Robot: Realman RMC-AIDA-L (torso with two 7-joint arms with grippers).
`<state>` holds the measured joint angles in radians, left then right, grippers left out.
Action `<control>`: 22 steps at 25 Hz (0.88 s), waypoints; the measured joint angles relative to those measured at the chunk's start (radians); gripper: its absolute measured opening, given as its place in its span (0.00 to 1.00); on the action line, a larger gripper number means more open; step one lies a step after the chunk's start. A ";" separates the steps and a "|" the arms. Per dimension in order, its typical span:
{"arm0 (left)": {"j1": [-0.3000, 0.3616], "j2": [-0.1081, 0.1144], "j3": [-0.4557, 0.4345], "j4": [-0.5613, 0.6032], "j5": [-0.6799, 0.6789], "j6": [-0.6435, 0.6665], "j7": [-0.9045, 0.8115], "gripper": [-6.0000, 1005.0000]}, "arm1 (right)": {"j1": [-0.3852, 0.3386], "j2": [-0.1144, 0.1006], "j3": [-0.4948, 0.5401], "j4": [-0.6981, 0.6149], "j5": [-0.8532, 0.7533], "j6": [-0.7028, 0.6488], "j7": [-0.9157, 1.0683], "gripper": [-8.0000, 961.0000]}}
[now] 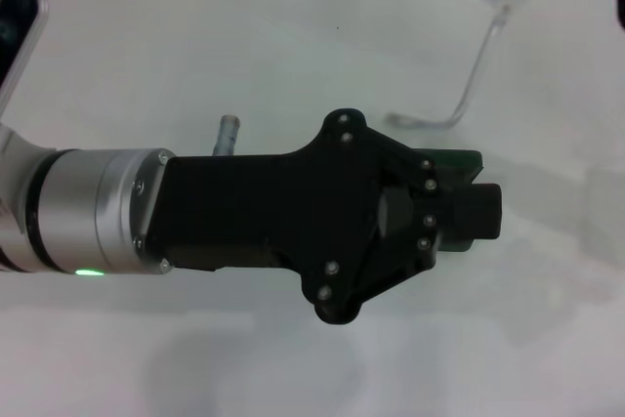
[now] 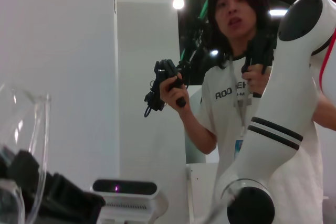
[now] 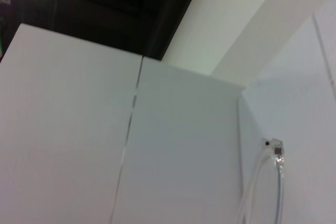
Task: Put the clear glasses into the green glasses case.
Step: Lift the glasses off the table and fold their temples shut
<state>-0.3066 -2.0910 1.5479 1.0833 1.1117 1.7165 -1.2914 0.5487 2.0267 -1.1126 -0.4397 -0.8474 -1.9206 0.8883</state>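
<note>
Left gripper [image 1: 479,212] hangs over the green glasses case [image 1: 467,159], hiding most of it; whether it grips, we cannot tell. Clear glasses [image 1: 503,15] sit far right beyond the case, one temple reaching toward it. We judge them light, slick and springy: best held by the lens edge.
</note>
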 joint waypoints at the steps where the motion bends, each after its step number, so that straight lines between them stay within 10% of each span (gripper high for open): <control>1: 0.000 0.000 0.000 0.000 0.000 0.000 0.000 0.03 | 0.001 0.000 -0.012 0.000 0.000 0.007 -0.002 0.12; 22: -0.033 0.000 -0.007 -0.077 -0.068 -0.004 0.023 0.03 | 0.002 0.001 -0.196 0.010 0.002 0.098 -0.055 0.12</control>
<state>-0.3392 -2.0909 1.5412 1.0062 1.0439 1.7128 -1.2685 0.5506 2.0273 -1.3087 -0.4293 -0.8458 -1.8223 0.8331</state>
